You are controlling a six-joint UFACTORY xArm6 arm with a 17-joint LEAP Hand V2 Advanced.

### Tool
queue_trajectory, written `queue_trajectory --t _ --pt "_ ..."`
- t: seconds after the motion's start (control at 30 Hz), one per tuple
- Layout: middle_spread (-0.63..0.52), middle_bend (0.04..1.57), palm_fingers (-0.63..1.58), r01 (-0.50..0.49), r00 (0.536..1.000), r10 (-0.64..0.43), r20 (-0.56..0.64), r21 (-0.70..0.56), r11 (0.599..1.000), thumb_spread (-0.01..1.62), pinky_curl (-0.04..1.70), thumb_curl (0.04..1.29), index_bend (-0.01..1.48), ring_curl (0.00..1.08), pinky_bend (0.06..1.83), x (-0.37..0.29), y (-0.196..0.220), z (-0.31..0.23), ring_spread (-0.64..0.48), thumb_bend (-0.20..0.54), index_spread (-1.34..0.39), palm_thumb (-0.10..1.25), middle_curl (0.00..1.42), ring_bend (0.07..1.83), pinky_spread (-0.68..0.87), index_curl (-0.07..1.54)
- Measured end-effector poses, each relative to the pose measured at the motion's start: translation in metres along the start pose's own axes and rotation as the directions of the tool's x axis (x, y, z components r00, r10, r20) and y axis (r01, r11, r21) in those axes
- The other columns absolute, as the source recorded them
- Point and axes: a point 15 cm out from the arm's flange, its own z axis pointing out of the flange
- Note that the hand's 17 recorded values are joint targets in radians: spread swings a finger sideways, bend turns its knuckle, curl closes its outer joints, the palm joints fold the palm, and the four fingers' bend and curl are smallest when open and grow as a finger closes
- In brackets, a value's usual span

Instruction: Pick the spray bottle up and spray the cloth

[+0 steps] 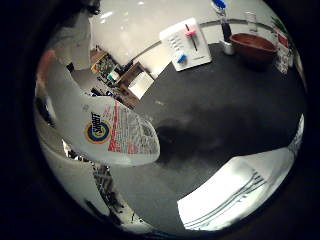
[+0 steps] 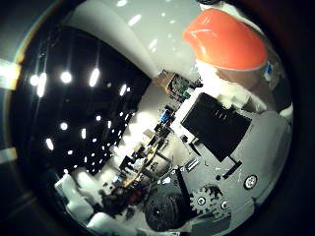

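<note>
The white spray bottle (image 1: 107, 132), with a printed label in yellow, blue and red, fills much of the little finger side view and hangs tilted above the dark table (image 1: 225, 105), casting a shadow on it. Its orange spray head (image 2: 226, 42) shows in the thumb side view, right against my hand (image 2: 221, 142), whose white and black fingers are curled at the bottle's neck. The cloth (image 1: 240, 195), white with thin grey stripes, lies flat on the table below and a little aside of the bottle's base.
At the table's far side stand a white toaster (image 1: 186, 45) with a pink lever and a blue knob, a brown bowl (image 1: 254, 47) and a small metal cup (image 1: 228, 47). Beyond the table edge are cluttered desks (image 1: 125, 80) and a light floor.
</note>
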Motion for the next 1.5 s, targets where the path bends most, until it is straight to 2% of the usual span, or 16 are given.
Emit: queue_trajectory --t 0.1,0.2,0.27,0.33,0.4,0.43,0.5,0.57,0.67,0.83,1.0,1.2,1.33,1.5 --pt "-0.18 1.31 1.24 0.008 1.0 -0.008 -0.001 -0.01 1.0 0.96 0.65 1.08 1.15 0.54 1.28 0.0 0.005 0.005 -0.2 -0.01 -0.26 0.99 0.69 1.43 -0.31 0.62" --pt "-0.19 1.31 1.22 0.017 1.0 -0.017 -0.017 -0.004 1.0 0.91 0.64 1.05 1.11 0.54 1.27 0.001 0.003 0.004 -0.2 -0.035 -0.28 0.89 0.69 1.43 -0.32 0.62" --pt "-0.19 1.29 1.15 0.026 0.999 -0.026 -0.04 0.007 1.0 0.84 0.6 0.97 0.9 0.53 1.24 0.003 0.0 0.002 -0.21 -0.05 -0.33 0.8 0.67 1.43 -0.38 0.58" --pt "-0.21 1.24 1.09 0.043 0.997 -0.042 -0.062 0.013 0.999 0.79 0.55 0.91 0.72 0.5 1.19 0.004 -0.005 -0.002 -0.23 -0.048 -0.39 0.77 0.64 1.38 -0.47 0.55" --pt "-0.24 1.12 0.9 0.075 0.993 -0.074 -0.095 0.014 0.997 0.77 0.52 0.86 0.57 0.48 1.16 0.003 -0.011 -0.007 -0.24 -0.041 -0.45 0.76 0.61 1.3 -0.52 0.53" --pt "-0.25 0.98 0.67 0.095 0.989 -0.093 -0.112 0.01 0.995 0.79 0.53 0.81 0.53 0.46 1.17 0.002 -0.014 -0.01 -0.23 -0.038 -0.48 0.74 0.57 1.23 -0.43 0.54" --pt "-0.24 0.93 0.53 0.13 0.982 -0.128 -0.14 0.002 0.992 0.84 0.53 0.76 0.53 0.42 1.15 -0.004 -0.019 -0.014 -0.18 -0.04 -0.49 0.71 0.55 1.14 -0.29 0.53" --pt "-0.2 0.74 0.33 0.149 0.976 -0.15 -0.16 -0.016 0.989 0.92 0.52 0.69 0.6 0.36 1.14 -0.009 -0.02 -0.016 -0.05 -0.035 -0.51 0.66 0.48 1.0 0.02 0.53" --pt "-0.14 0.63 0.18 0.164 0.967 -0.172 -0.19 -0.055 0.985 0.97 0.47 0.63 0.62 0.29 1.1 -0.009 -0.02 -0.02 0.1 -0.036 -0.51 0.62 0.43 0.86 0.32 0.51" --pt "-0.08 0.51 0.14 0.164 0.958 -0.183 -0.221 -0.102 0.981 0.97 0.37 0.55 0.54 0.21 0.99 -0.013 -0.02 -0.027 0.23 -0.032 -0.49 0.59 0.37 0.69 0.57 0.44" --pt "-0.07 0.41 0.19 0.204 0.948 -0.227 -0.226 -0.118 0.972 0.96 0.29 0.51 0.49 0.18 0.9 -0.035 -0.028 -0.04 0.26 -0.028 -0.49 0.6 0.33 0.57 0.65 0.4" --pt "-0.08 0.32 0.24 0.226 0.94 -0.265 -0.213 -0.192 0.955 0.94 0.22 0.5 0.45 0.16 0.79 -0.068 -0.026 -0.064 0.27 -0.025 -0.51 0.63 0.32 0.46 0.67 0.38" --pt "-0.09 0.27 0.27 0.235 0.906 -0.308 -0.291 -0.259 0.937 0.93 0.19 0.5 0.41 0.15 0.74 -0.067 -0.018 -0.093 0.28 -0.028 -0.52 0.64 0.31 0.39 0.67 0.37" --pt "-0.09 0.21 0.31 0.217 0.842 -0.339 -0.42 -0.313 0.925 0.93 0.17 0.5 0.37 0.15 0.7 -0.057 -0.017 -0.137 0.28 -0.029 -0.53 0.65 0.31 0.33 0.68 0.36"
